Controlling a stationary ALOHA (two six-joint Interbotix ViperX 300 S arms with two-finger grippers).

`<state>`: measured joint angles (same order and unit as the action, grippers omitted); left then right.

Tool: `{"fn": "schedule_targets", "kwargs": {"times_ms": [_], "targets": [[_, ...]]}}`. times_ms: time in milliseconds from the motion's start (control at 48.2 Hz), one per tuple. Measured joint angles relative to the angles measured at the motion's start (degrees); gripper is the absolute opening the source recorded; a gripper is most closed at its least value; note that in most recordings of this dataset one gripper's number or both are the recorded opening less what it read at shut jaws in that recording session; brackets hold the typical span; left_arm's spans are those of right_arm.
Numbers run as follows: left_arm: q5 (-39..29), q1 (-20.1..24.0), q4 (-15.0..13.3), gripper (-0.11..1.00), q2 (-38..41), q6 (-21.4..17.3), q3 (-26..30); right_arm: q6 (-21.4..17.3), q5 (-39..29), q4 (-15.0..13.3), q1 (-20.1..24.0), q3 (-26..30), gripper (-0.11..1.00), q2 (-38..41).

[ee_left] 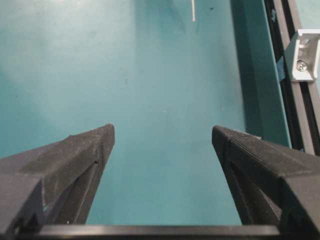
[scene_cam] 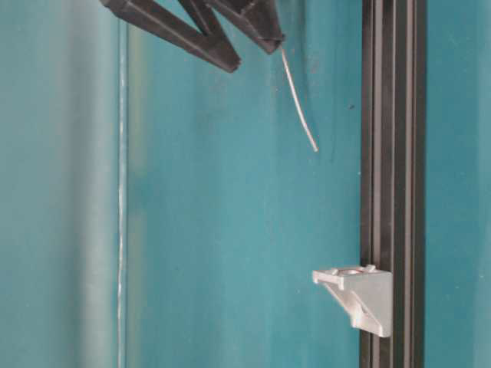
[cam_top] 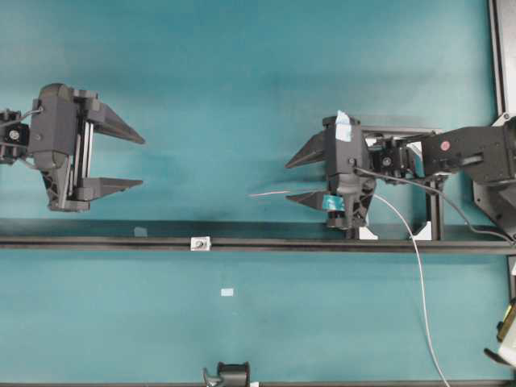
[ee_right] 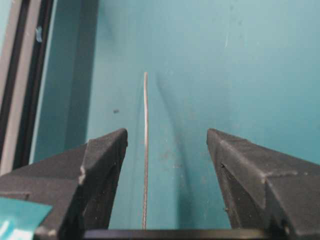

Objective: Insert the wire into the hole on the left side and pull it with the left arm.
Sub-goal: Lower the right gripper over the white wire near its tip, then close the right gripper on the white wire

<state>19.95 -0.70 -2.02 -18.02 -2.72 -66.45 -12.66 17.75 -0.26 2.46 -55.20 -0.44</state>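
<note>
The wire [cam_top: 272, 193] was seen in the overhead view jutting out from the right gripper [cam_top: 296, 179], tip aimed across the table [cam_top: 242, 81] toward the left arm [cam_top: 133, 161]. Its long tail was trailed back past the gripper body and down to the table's near edge. The right gripper's fingers were seen spread apart in the right wrist view, w/ the wire running between them, nearer 1 finger; whether it rested against that finger or was carried further back in the gripper could not be told.

The hole [cam_top: 198, 242] sat in a small silver block [cam_top: 200, 243] fixed on the black rail [cam_top: 97, 242], which was laid lengthwise across the table. The wire tip was held apart from the block, nearer the table's far edge and off toward its right edge, probably so it could be lined up before being fed in; insertion was judged not yet begun.

The left arm was parked well apart from the block, toward the table's left edge, fingers wide apart & nothing in them, presumably kept ready to pull the tip once it came through.

The table-level view gave what the overhead did not: the wire's slight bend and its tip raised above the rail. The left wrist view added the block's screw and the wire tip beyond.
</note>
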Motion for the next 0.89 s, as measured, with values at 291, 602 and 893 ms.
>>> {"fn": "schedule_targets", "kwargs": {"times_ms": [291, 602, 893], "targets": [[0.0, 0.0, 0.0, 0.67, 0.0, 0.0, 0.0, -0.09, 0.0, 0.09, 0.0, 1.05, 0.73, 1.85], [0.0, -0.09, 0.0, 0.67, 0.0, 0.0, 0.0, -0.09, 0.0, 0.0, 0.0, 1.93, 0.64, 3.25], [0.0, 0.0, 0.09, 0.67, 0.0, 0.0, 0.0, -0.09, 0.0, 0.0, -0.09, 1.85, 0.62, 3.25]]}}
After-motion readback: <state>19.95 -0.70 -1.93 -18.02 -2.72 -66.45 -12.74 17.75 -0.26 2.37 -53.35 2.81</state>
